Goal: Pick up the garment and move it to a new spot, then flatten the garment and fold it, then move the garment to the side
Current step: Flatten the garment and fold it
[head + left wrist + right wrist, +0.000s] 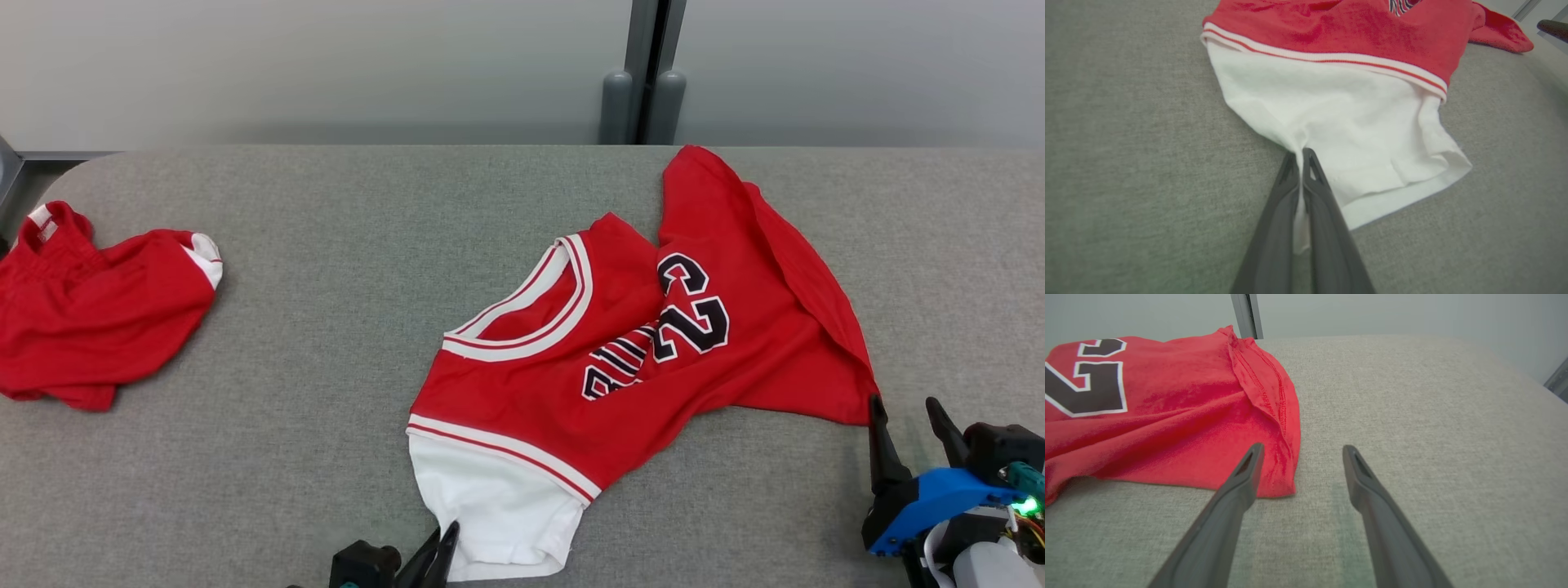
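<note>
Garment [620, 359], a red numbered jersey with a white sleeve [490, 506], lies crumpled right of centre on the grey tabletop [326, 408]. Nearest the robot, the left tool [446, 537] is clamped on the near edge of that sleeve. Its wrist view shows a thin strip of white cloth running between the closed fingers [1327, 204].

A little further off on the right, the right tool [902, 404] stands with its jaws apart and empty, its tips level with the near hem corner [853, 404]. In its wrist view one finger overlaps the red corner while the other hangs over bare tabletop. The corner therefore lies just to the robot's left of the gap, and the coming grasp probably turns on closing that small offset.

Beyond the tools, the jersey's long axis runs across the tabletop, with the neck opening [522, 302] toward the robot's left and the hem toward its right (the sleeve points back at the robot). The hem edge runs away to a far corner [690, 163] close to the back edge. A second red garment [90, 327] sits well apart at the left
</note>
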{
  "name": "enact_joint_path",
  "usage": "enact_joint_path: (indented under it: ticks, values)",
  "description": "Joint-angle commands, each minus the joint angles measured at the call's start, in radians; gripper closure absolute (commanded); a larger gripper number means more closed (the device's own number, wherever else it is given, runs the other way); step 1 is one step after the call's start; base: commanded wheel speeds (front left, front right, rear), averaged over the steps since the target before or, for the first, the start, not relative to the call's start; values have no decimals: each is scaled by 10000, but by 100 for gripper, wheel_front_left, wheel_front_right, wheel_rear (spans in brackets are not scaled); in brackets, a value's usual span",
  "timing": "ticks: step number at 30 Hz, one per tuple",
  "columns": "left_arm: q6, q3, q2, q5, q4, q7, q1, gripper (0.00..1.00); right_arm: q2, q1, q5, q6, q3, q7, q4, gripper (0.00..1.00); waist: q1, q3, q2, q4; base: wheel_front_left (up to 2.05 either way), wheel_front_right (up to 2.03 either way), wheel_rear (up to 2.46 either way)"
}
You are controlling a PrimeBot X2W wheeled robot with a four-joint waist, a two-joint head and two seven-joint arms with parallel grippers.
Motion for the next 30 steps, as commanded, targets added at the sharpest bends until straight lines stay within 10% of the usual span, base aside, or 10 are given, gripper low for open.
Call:
enact_joint_path:
  ticks: [1,16,18,30]
  values:
    - [53,49,45,-37,-36,-94,-244,100,-77,-249,-37,6,34,-54,215,0,-1,66,0,68,0,0,0]
    - [140,-18,-46,-74,-484,-506,-525,100,62,-935,291,6,237,-28,2141,0,-1,386,0,390,0,0,0]
    - [174,18,-38,-94,-539,-598,-533,100,198,-1043,403,16,491,-84,2270,100,-1,393,0,367,0,0,0]
    - [363,532,60,-545,-774,-870,-219,100,195,-209,795,9,1156,-199,1240,100,-1,-311,0,32,0,0,0]
